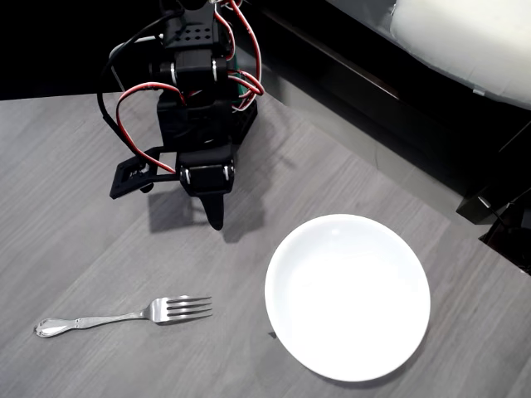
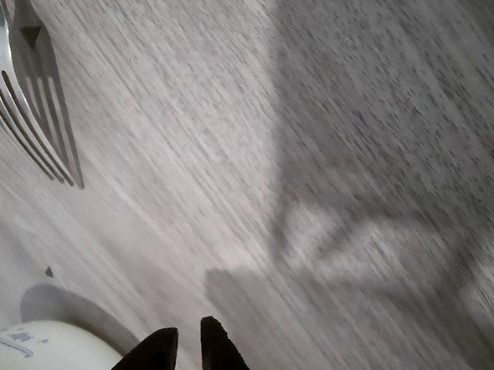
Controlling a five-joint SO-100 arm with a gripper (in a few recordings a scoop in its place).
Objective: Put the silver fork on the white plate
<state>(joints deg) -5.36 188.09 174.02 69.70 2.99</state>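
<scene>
The silver fork (image 1: 124, 316) lies flat on the grey table at the lower left of the overhead view, tines pointing right toward the white plate (image 1: 347, 296). The plate sits bare at the lower right. My gripper (image 1: 216, 217) hangs above the table behind both, well apart from the fork, tips pointing down. In the wrist view the two black fingertips (image 2: 218, 351) stand almost together with nothing between them, so the gripper (image 2: 185, 349) is shut. The fork's tines (image 2: 28, 121) show at the upper left, and the plate's rim (image 2: 44, 349) at the bottom left.
The grey wood-grain table (image 1: 75, 207) ends at a diagonal edge running from top centre to the right side, with a dark drop beyond it. The arm's base with red cables (image 1: 199, 75) stands at the table's back. Open tabletop lies between gripper, fork and plate.
</scene>
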